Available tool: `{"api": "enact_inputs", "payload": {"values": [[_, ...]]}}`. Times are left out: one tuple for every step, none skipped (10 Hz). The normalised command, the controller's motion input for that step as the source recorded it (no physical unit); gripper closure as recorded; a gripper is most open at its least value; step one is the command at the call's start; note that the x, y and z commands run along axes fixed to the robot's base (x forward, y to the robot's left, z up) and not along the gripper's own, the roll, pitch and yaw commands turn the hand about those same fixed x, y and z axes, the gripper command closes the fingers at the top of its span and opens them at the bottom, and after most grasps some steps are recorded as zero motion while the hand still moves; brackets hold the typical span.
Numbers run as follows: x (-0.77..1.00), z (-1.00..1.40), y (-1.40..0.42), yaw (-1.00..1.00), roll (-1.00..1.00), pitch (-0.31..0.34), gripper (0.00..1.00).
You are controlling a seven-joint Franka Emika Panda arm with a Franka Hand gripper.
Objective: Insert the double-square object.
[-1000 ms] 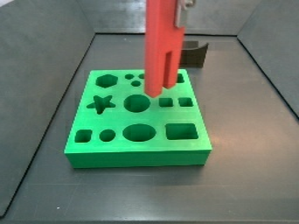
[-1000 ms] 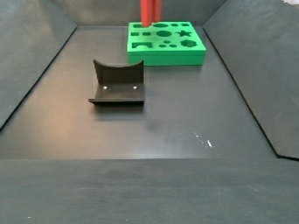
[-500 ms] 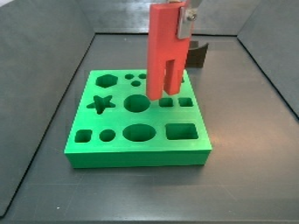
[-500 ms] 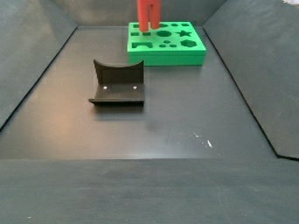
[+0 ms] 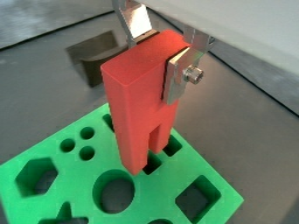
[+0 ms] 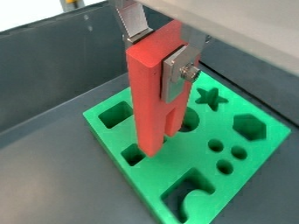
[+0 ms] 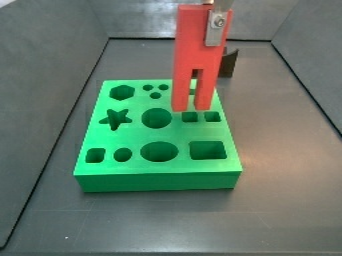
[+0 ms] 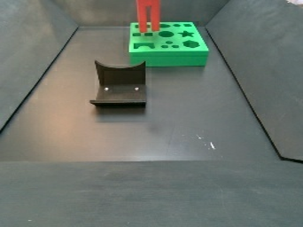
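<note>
The double-square object [image 7: 194,60] is a tall red block with two long prongs pointing down. My gripper [image 7: 214,22] is shut on its top end and holds it upright. In both wrist views the silver fingers [image 5: 179,74] [image 6: 177,68] clamp the two sides of the red block [image 5: 138,96] [image 6: 152,96]. The prong tips hang just above the green board [image 7: 160,168], close over its two small square holes [image 7: 201,117]. In a side view the block [image 8: 148,14] stands over the board [image 8: 168,55] at the far end of the floor.
The green board has several other cut-outs, among them a star [image 7: 118,120], a hexagon [image 7: 123,92] and a large round hole [image 7: 159,152]. The dark fixture [image 8: 119,84] stands on the floor mid-way along; it shows behind the board in another side view [image 7: 230,62]. Grey walls enclose the floor.
The gripper has carried the red block a little to the right and slightly down, bringing the prongs over the two small square holes.
</note>
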Motion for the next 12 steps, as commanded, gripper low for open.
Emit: {"api": "enact_inputs", "payload": {"values": [[0.59,-0.4,-0.31,-0.44,0.01,0.0,1.0],[0.42,-0.29,-0.34,-0.31,0.13,0.023,1.0],[0.19,-0.18,-0.14,-0.22,0.11,0.019,1.0],[0.24,-0.11,0.0,-0.31,0.13,0.054,1.0],[0.31,-0.04,0.0,-0.38,0.19,0.109,1.0],[0.1,-0.15,0.0,-0.23,0.14,0.05,1.0],[-0.19,-0.25,0.0,0.0,0.04,-0.059,1.0],[-0.24,-0.28,0.0,0.25,0.0,-0.116,1.0],[-0.17,-0.24,0.11,0.37,0.0,-0.127,1.0],[-0.08,-0.21,0.13,0.42,0.0,-0.111,1.0],[-0.05,-0.17,0.1,0.39,0.02,-0.094,1.0],[0.0,-0.17,0.0,0.3,0.06,-0.051,1.0]]}}
